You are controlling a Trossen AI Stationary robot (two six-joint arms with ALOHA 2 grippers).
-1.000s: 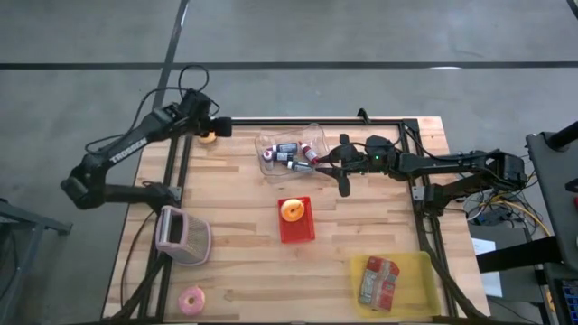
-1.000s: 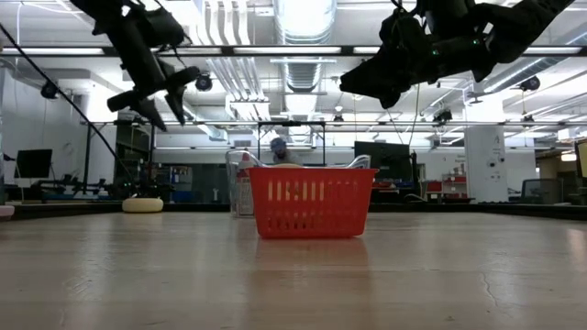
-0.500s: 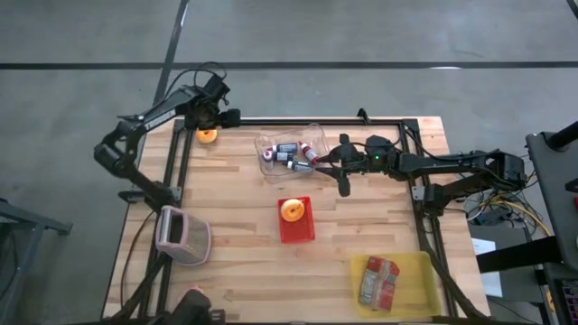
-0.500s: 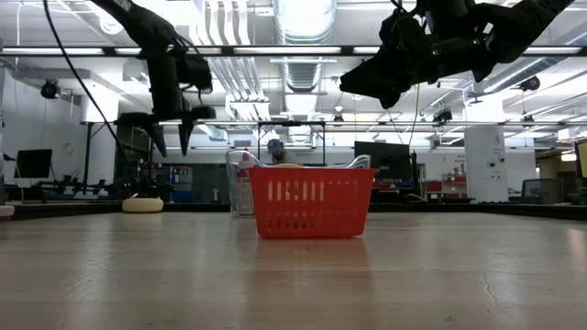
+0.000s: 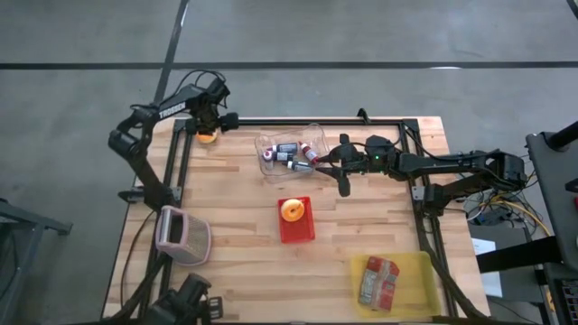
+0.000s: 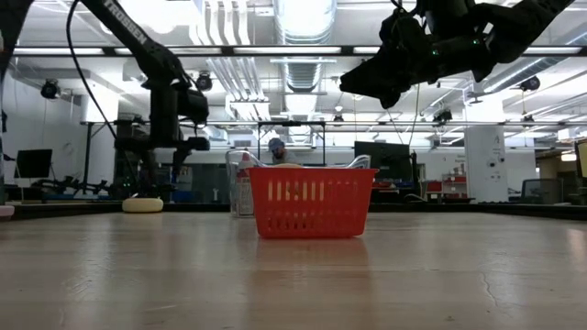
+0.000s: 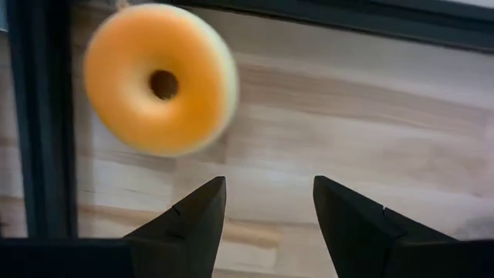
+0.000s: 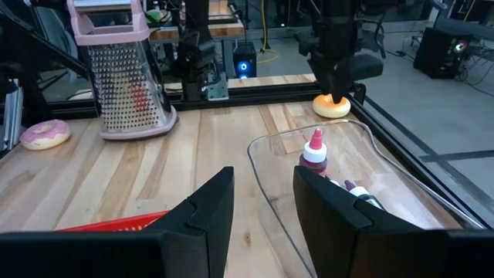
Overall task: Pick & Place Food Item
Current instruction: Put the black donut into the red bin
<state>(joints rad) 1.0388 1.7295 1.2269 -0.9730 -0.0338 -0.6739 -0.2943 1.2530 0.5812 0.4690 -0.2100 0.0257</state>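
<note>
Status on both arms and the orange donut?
Left gripper open, above orange donut, not gripping. Right gripper open, empty, beside clear tray. Nothing in the way.

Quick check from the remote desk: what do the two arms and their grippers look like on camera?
Both arms are black and jointed. The left arm carries white lettering and loose black cables. The left gripper has two dark wedge-shaped fingers; the right gripper has the same. The right arm shows a small green light near its wrist.

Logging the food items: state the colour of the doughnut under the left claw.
Orange doughnut, clearest in the left wrist view.
</note>
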